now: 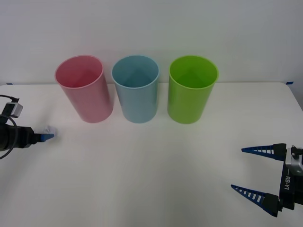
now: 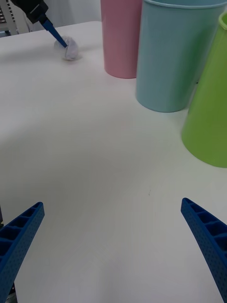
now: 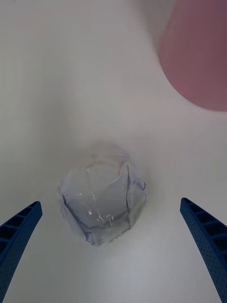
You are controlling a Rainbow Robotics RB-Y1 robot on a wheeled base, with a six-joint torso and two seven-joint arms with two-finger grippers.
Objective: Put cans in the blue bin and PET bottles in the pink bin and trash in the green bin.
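Note:
The pink bin (image 1: 84, 90), the blue bin (image 1: 136, 90) and the green bin (image 1: 191, 90) stand upright in a row at the back of the white table (image 1: 151, 179). A crumpled white-grey ball of trash (image 3: 101, 196) lies on the table left of the pink bin (image 3: 198, 52). My left gripper (image 3: 109, 203) is open, low over the table, with the trash between its fingers and gaps on both sides. In the front view the left gripper (image 1: 46, 137) sits at the far left by the trash (image 1: 49, 129). My right gripper (image 1: 246, 170) hangs open and holds nothing at the near right.
In the right wrist view the trash (image 2: 71, 49) lies far off by the left arm's finger (image 2: 54, 33), past the pink bin (image 2: 122, 38), blue bin (image 2: 175, 52) and green bin (image 2: 210, 104). Bare table lies between the arms.

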